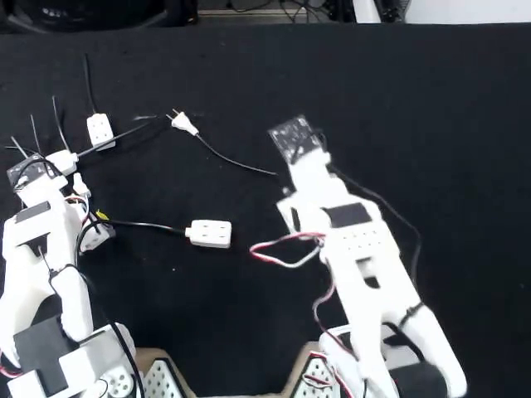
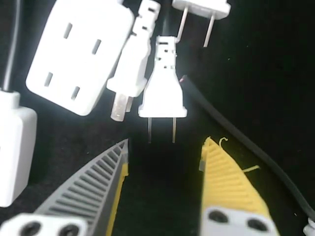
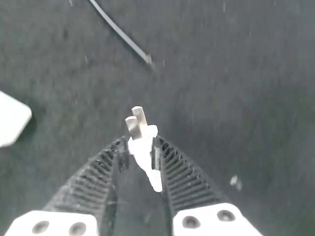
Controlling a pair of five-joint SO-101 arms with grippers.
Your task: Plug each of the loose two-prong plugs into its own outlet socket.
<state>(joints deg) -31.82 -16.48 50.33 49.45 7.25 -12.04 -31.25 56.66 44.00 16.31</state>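
Observation:
My right gripper (image 3: 140,145) is shut on a small white two-prong plug (image 3: 141,140), whose prongs stick out past the fingertips over bare black cloth. In the high view this gripper (image 1: 294,137) hangs near the table's middle. My left gripper (image 2: 166,145) stands open at the left edge of the table (image 1: 41,170), its fingertips just short of the prongs of a loose white plug (image 2: 162,91). Beside that plug lie a second plug (image 2: 130,64) and a white outlet block (image 2: 78,54); the prongs of a third plug (image 2: 199,10) show beyond. Another loose plug (image 1: 184,123) lies farther back.
A white outlet socket (image 1: 209,234) on a black cord lies between the arms. A smaller outlet (image 1: 99,128) sits at the back left. A thin black cable (image 1: 236,162) runs from the far plug toward the right arm. Black cloth (image 1: 415,99) covers the table.

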